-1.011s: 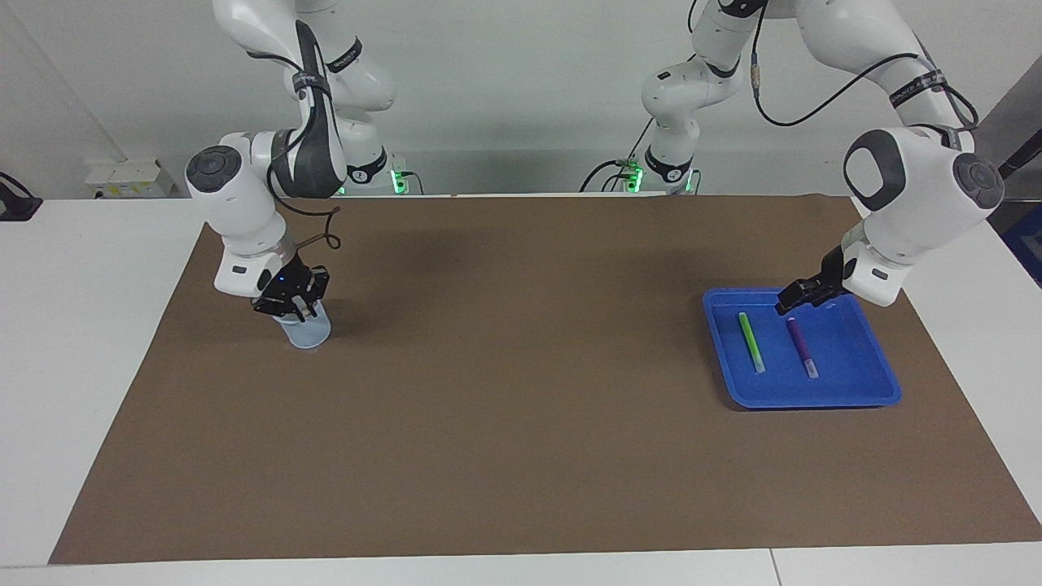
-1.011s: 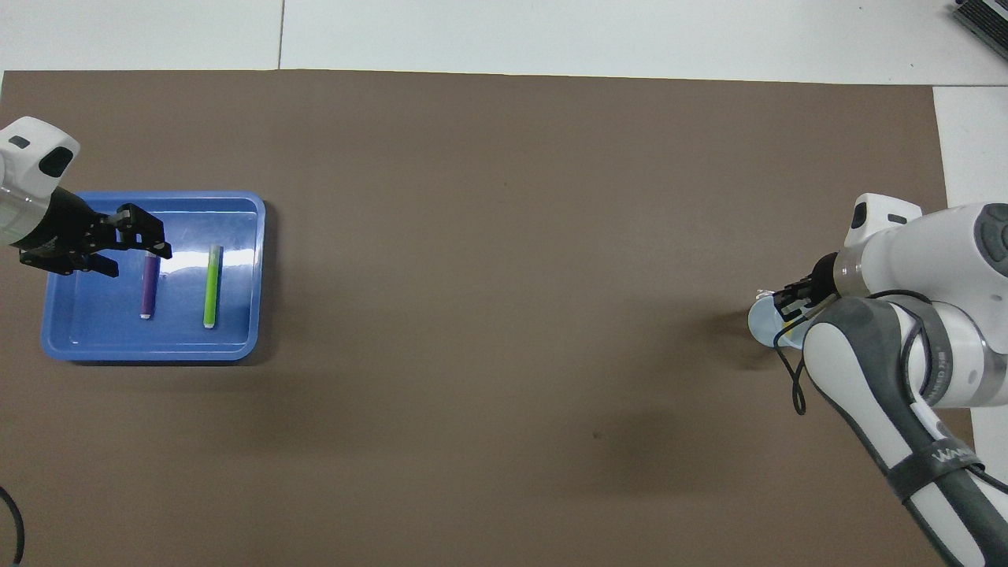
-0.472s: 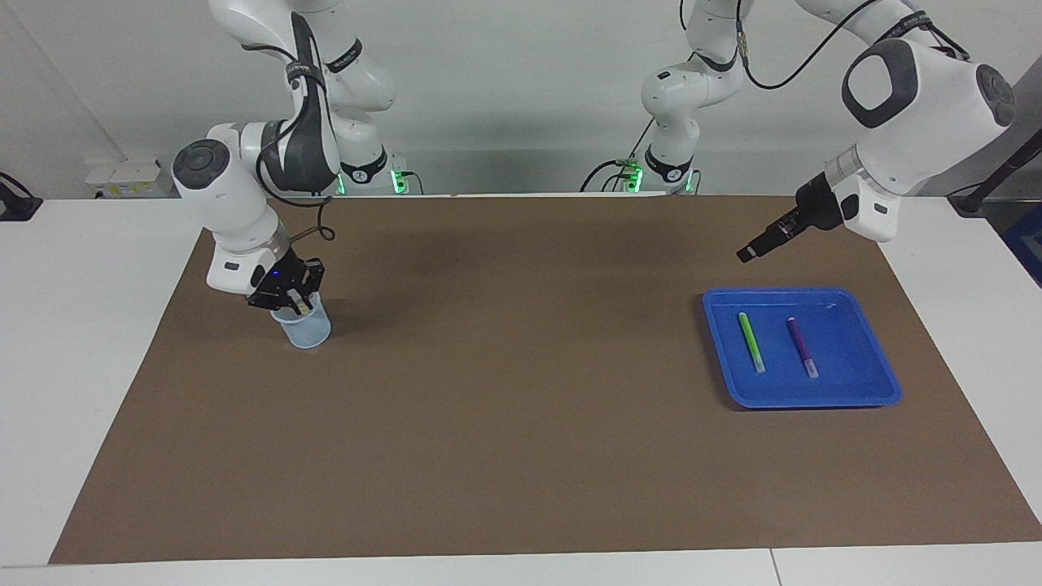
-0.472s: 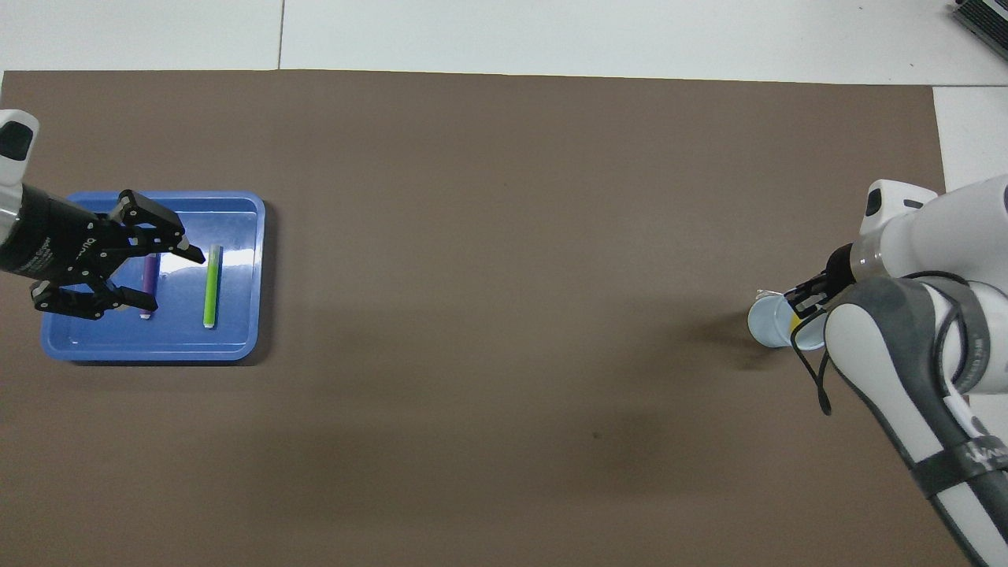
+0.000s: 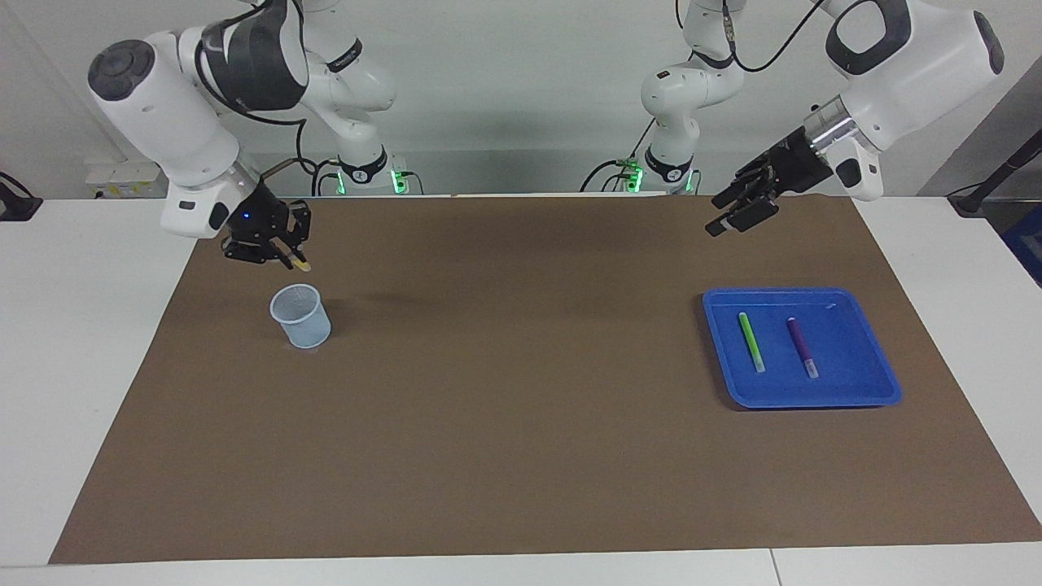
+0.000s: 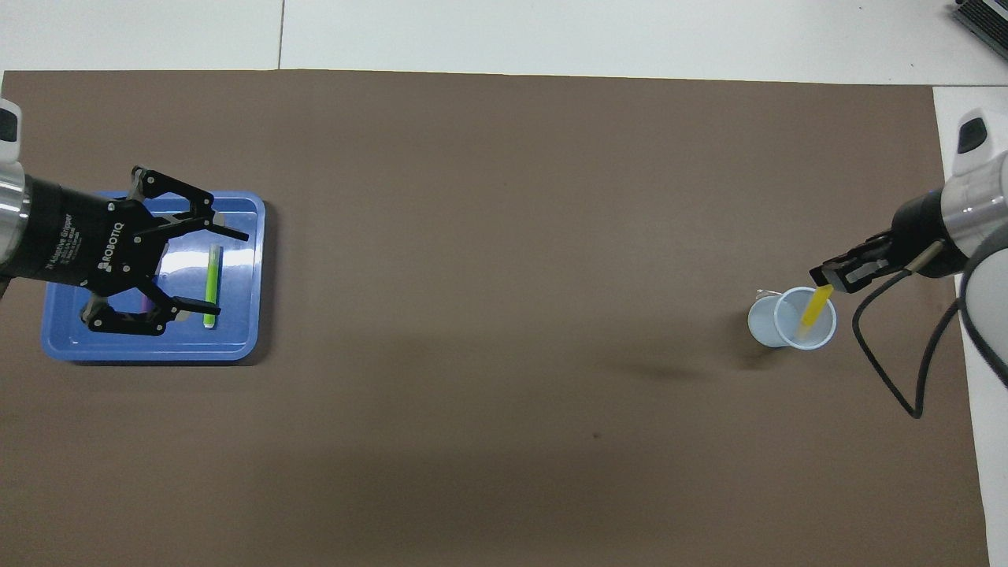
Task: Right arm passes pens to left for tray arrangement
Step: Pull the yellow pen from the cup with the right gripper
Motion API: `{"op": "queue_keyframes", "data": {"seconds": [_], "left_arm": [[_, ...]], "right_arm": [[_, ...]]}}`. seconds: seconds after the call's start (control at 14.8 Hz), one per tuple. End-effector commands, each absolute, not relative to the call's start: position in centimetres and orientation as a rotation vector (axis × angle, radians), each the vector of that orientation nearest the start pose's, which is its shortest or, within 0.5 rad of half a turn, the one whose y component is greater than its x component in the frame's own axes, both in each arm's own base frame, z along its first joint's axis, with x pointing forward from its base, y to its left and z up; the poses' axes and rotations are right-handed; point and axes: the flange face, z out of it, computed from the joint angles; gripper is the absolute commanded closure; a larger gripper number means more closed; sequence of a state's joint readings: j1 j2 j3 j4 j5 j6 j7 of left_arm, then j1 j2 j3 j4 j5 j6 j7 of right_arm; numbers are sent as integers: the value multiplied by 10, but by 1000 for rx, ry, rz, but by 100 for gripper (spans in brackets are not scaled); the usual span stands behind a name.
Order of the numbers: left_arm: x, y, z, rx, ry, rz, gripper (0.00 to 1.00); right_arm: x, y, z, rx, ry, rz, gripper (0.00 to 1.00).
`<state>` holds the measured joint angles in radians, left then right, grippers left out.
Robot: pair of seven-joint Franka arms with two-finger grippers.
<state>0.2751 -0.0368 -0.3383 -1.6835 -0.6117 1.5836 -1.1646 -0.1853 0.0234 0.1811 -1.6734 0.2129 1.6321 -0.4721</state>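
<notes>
Right gripper (image 5: 281, 252) clamps the yellow pen (image 5: 299, 262), raised above the plastic cup (image 5: 300, 316). Left gripper (image 5: 739, 203) hangs open over the tray (image 5: 863, 391), empty. Green pen (image 5: 751, 342) and purple pen (image 5: 802, 347) lie in the tray. Handover appears next; both arms must meet mid-table.

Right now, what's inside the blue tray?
In the blue tray, the green pen and purple pen lie side by side, apart. In the overhead view the raised, open left claw covers most of the purple pen.
</notes>
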Motion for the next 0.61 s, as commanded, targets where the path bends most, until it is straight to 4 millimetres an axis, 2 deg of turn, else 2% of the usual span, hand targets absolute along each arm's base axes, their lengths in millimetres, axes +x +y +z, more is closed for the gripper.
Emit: {"op": "queue_keyframes", "data": {"seconds": [0.0, 0.13, 0.34, 0.54], "left_arm": [[534, -111, 628, -2775, -2217, 769, 18], [536, -123, 632, -2634, -2393, 781, 18], [539, -142, 636, -2434, -2618, 787, 18], [537, -154, 633, -2394, -2679, 856, 17]], "right_arm": [[564, 44, 589, -2707, -341, -26, 100], [571, 71, 599, -2606, -69, -60, 100], [574, 132, 608, -2535, 122, -124, 100], [579, 172, 613, -2412, 304, -248, 100]]}}
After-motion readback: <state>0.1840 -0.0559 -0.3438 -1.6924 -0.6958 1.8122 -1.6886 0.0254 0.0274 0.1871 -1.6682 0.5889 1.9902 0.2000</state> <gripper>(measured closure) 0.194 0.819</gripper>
